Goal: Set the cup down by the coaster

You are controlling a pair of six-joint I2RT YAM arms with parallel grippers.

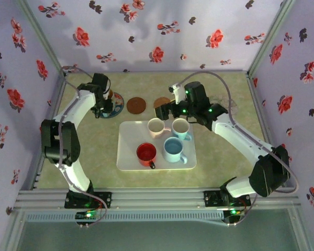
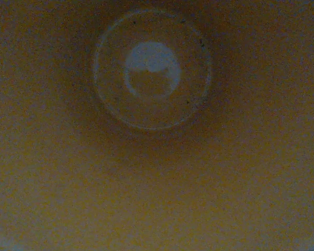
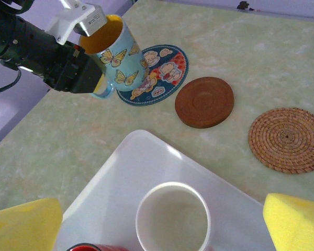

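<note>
While your left fingers [image 3: 79, 20] grip the tilted butterfly cup [image 3: 120, 60] by its handle over the edge of the patterned coaster [image 3: 166, 67], and your right fingers [image 3: 295, 219] hang wide open above the tray [image 3: 120, 172], level the cup first, then lower it flat beside that coaster.

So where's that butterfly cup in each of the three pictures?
Top external: the butterfly cup is left of centre, toward the back.
Left wrist: you look straight down into its yellow inside.
Right wrist: upper left, tilted.
Shared landmark: the cartoon coaster, right beside the cup in the top and right wrist pictures.
</note>
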